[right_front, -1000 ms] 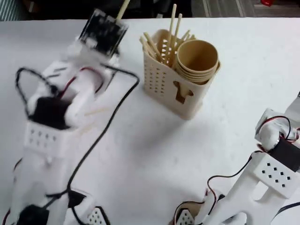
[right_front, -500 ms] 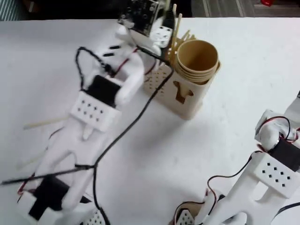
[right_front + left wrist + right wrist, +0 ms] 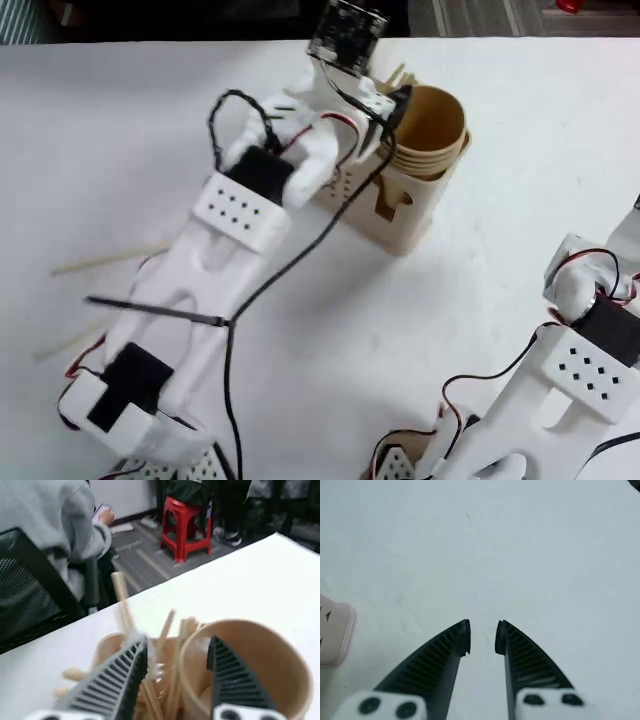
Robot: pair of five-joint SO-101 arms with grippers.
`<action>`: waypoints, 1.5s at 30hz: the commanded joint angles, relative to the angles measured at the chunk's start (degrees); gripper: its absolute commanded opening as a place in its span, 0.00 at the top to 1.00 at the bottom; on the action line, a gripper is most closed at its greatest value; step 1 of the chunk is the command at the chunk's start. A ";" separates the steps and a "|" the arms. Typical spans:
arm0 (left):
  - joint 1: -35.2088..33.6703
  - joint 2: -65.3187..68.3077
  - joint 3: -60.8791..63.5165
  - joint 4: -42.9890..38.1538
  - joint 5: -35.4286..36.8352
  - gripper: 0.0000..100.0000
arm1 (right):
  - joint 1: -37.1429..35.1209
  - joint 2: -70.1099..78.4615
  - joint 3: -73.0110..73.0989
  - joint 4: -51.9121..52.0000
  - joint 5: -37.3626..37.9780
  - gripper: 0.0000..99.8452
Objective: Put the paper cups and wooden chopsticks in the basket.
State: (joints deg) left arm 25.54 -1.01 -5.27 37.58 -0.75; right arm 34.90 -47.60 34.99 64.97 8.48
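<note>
While left gripper (image 3: pixel 178 641) gapes empty over basket (image 3: pixel 400 215), loose chopsticks (image 3: pixel 110 260) lie beside its arm (image 3: pixel 230 215).

The basket (image 3: pixel 425 210), cream plastic with perforated walls, stands upright at upper centre of the high view. A nested stack of tan paper cups (image 3: pixel 440 130) sits upright in its right side, mouth up. Several wooden chopsticks (image 3: pixel 167 630) stand leaning in its left side. On the bench (image 3: pixel 520 150) at left lie an upper loose stick (image 3: pixel 108 260) and a lower loose stick (image 3: pixel 65 345), well apart from the basket.
</note>
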 commanded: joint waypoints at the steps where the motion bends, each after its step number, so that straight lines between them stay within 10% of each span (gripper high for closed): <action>1: -3.65 -4.35 -7.47 10.29 -4.13 0.79 | -0.48 0.04 -0.44 -1.19 0.09 0.90; 11: -16.40 -12.09 -14.68 42.64 -26.73 0.80 | -0.48 0.04 0.35 -1.80 0.09 0.90; 21: -32.22 -12.09 -13.98 54.77 -48.70 0.80 | -0.48 -0.13 3.69 -6.73 0.09 0.90; 38: -38.11 -12.09 18.90 45.01 -75.69 0.73 | -4.00 0.04 3.96 -6.46 0.09 0.90; 45: -40.66 -12.00 27.25 31.82 -74.37 0.64 | -3.82 0.04 3.96 -6.46 0.09 0.90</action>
State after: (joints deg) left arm -13.76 -10.77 18.20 76.62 -75.47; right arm 31.47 -47.60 39.30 59.16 8.48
